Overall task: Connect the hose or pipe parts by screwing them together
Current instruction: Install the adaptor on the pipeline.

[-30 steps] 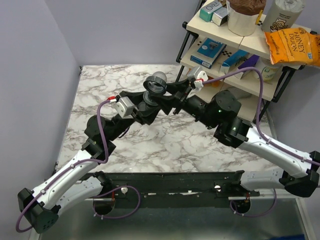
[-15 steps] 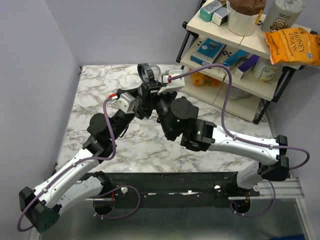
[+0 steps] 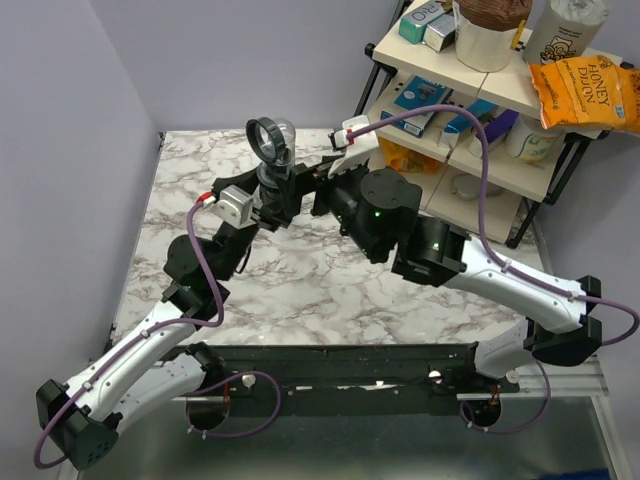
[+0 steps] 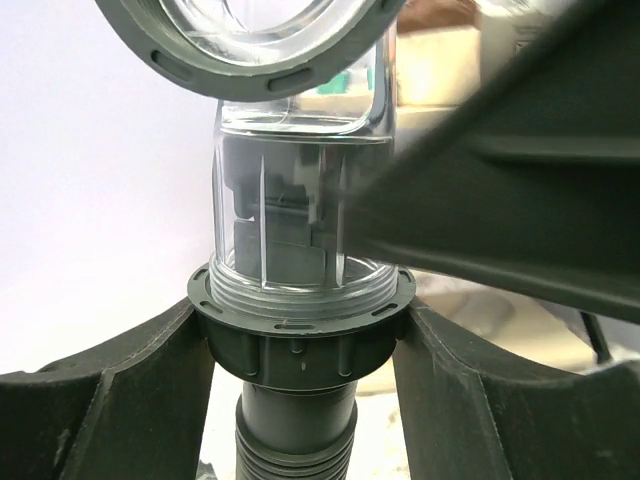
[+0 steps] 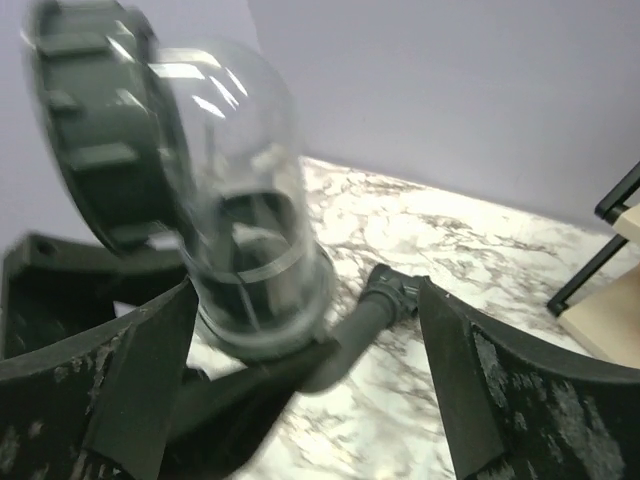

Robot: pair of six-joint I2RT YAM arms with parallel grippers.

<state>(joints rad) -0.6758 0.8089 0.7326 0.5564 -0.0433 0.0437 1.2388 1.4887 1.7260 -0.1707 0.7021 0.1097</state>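
Left end effector [image 4: 300,345] is clamped on the collar nut [image 4: 300,330] under the clear end piece [image 4: 300,190], up over the worktop's [image 3: 330,290] 12 o'clock side. Right end effector [image 5: 300,330] is spread wide either side of it. Light, rigid, slick plastic, I'd guess. Better to grab the ribbed grey ring [image 5: 95,130].

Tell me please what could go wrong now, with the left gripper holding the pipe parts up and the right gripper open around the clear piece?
1. Only the left gripper holds the parts, at the collar nut. The clear end piece stands tall above that grip, so it may tilt or slip.
2. The right gripper is open on either side of the clear end piece; closing off-centre may knock it.
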